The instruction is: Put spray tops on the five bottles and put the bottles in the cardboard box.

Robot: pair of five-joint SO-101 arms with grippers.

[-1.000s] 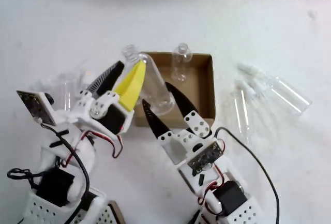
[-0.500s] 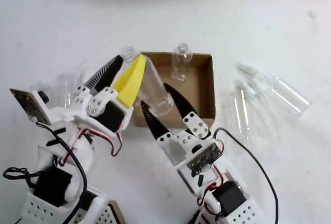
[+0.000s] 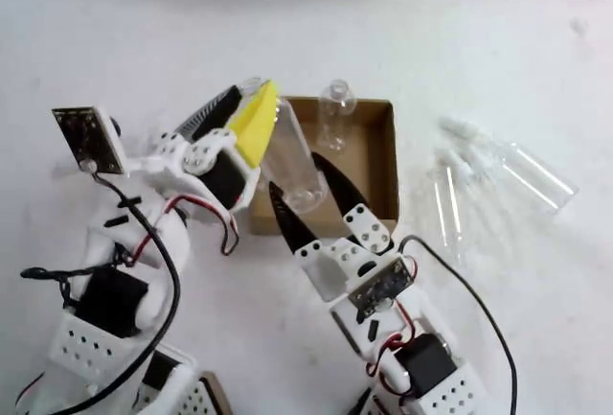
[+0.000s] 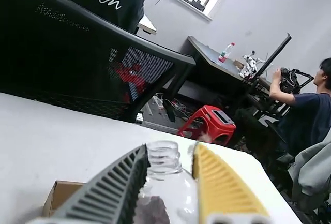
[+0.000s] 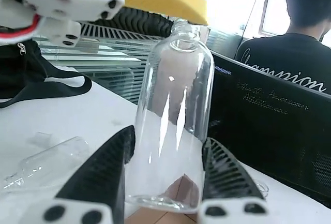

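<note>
I had 1 clear bottle (image 3: pixel 289 151) held between both grippers above the near left corner of the cardboard box (image 3: pixel 369 171), tilted so its neck leaned to the far left. My left gripper (image 3: pixel 254 91) was closed on the shoulder just below the threaded mouth (image 4: pixel 163 154), grey finger on 1 side and yellow on the other. My right gripper (image 3: pixel 294 172) had its 2 black fingers pressed to either side of the lower body, near the base, as far as the right wrist view showed.

The mouth was bare, with no spray top on it, so I judged this bottle was not ready for the box. A 2nd bottle (image 3: pixel 335 113) stood upright at the far side of the box, also uncapped as far as I could tell. 2 more bottles (image 3: pixel 448 206) (image 3: pixel 532 175) lay on the table (image 3: pixel 479 51) to the right, well apart from the box.

To do this step well, I reckoned 1 grip had to carry the weight alone before the other let go. The low hold looked the better anchor, since it left the threads free. The thin plastic would likely flex and slip under a hard squeeze, so the pressure needed to be firm but gentle. Bringing the bottle upright first would make seating a top on the threads easier.
</note>
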